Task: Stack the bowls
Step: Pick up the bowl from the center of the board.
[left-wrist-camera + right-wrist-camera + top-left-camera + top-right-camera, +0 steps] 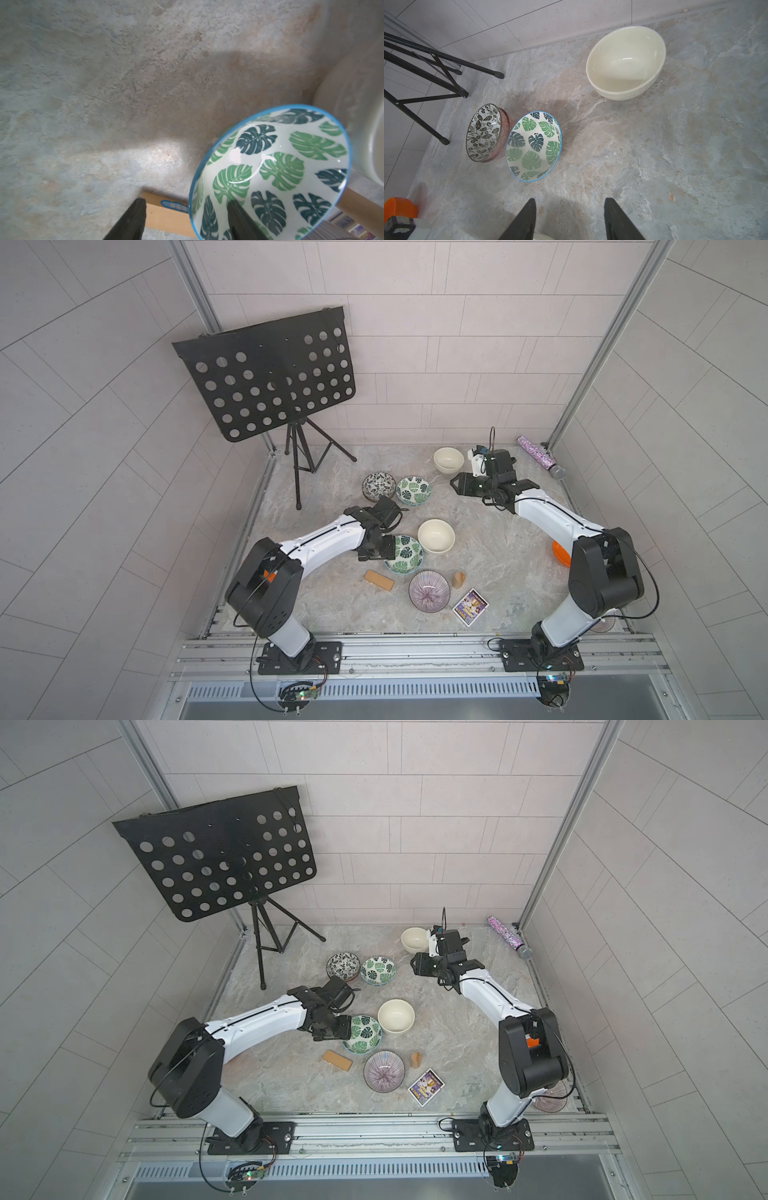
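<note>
From the left: a round black-and-white leaf-print bowl (378, 486) stands at the back, touching or just beside a round glazed bowl printed with green leaves on white (412, 490). Nearer, the left gripper (186, 201) is part open astride the blue rim of the matching nearer green-leaf bowl (276, 172). One finger is inside and the other outside with a visible gap, so nothing is clamped. This bowl lies on the marbled grey tabletop (104, 83) just beside a plain cream bowl (435, 535). Such glazed ceramic is judged stiff, slick, fairly heavy and easily chipped; the rim is the sensible hold, pinched firmly and lowered gently into its twin. At the right, the right gripper (570, 200) hangs part open and empty near the far cream bowl (626, 62).
</note>
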{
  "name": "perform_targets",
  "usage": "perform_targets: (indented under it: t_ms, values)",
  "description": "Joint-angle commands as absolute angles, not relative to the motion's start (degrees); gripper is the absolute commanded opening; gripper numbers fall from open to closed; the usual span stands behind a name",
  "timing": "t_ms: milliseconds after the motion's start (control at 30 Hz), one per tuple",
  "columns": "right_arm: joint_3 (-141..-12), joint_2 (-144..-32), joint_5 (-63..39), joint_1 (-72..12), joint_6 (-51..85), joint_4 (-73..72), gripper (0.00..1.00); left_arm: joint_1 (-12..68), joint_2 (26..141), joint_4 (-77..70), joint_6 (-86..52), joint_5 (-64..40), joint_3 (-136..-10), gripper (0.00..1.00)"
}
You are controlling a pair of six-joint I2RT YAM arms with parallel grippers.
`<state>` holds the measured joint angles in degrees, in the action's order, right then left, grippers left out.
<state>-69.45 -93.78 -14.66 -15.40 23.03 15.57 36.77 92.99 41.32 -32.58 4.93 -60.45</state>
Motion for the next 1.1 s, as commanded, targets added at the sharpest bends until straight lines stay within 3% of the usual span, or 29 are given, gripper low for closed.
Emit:
perform_targets:
  t_ms: [0, 67, 200, 300, 567, 667, 1067]
  values:
    - [-69.2, -94.1, -15.3, -15.6, 21.9, 16.0, 0.55, 37.1, 94.3, 39.9, -33.4, 4.0, -60.2, 0.54]
    - [-69.2, -94.0, -15.4, -15.6, 21.9, 16.2, 0.55, 37.0, 94.6, 39.4, -33.8, 4.0, -60.3, 0.46]
    - [-69.3, -93.9, -15.7, -15.6, 21.3, 16.7, 0.55, 37.0, 95.7, 39.2, -34.6, 3.5, -60.8, 0.39]
    - [-69.2, -93.6, -15.9, -15.7, 20.8, 17.3, 0.54, 36.9, 96.1, 38.9, -35.4, 3.2, -60.8, 0.24]
    - [-68.5, -91.7, -15.9, -15.9, 19.1, 18.7, 0.54, 35.8, 93.9, 38.5, -37.8, 4.2, -60.6, 0.10]
    - [-68.7, -90.7, -16.0, -16.5, 18.2, 19.7, 0.54, 34.4, 92.0, 38.3, -38.3, 4.3, -60.6, 0.00]
    - [-71.9, -86.7, -18.1, -23.6, 15.5, 23.4, 0.53, 28.5, 86.8, 40.6, -38.0, 6.4, -70.0, 0.00]
